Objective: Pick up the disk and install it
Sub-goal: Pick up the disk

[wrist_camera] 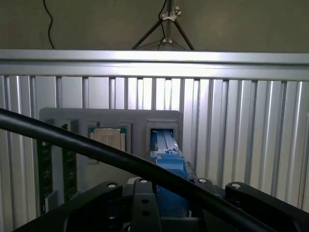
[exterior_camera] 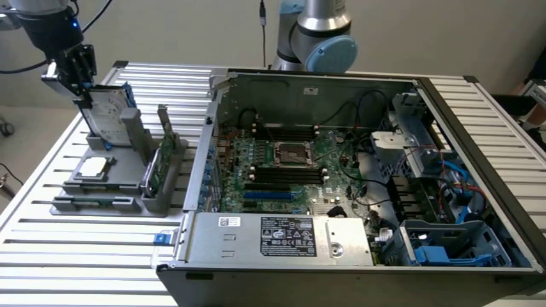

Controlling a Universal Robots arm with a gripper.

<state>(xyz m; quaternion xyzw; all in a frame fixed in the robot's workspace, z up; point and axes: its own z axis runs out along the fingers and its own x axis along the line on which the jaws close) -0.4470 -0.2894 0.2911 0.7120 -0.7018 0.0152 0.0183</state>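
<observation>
Exterior view: gripper (exterior_camera: 83,88) pinching top edge of disk (exterior_camera: 107,115); disk runs toward 5 o'clock, long axis near-upright, lower end in grey holder (exterior_camera: 102,206).

Reaches down at the exterior view's left with the black two-finger gripper (exterior_camera: 83,91) clamped on the blue-framed silver-grey disk (exterior_camera: 107,112).

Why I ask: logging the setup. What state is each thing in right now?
gripper: shut on the disk's top edge.
disk: upright, lower end in the grey holder.
processor chip: lying flat in the holder.
green circuit card: standing on edge in the holder.
computer case: open, motherboard exposed.
</observation>
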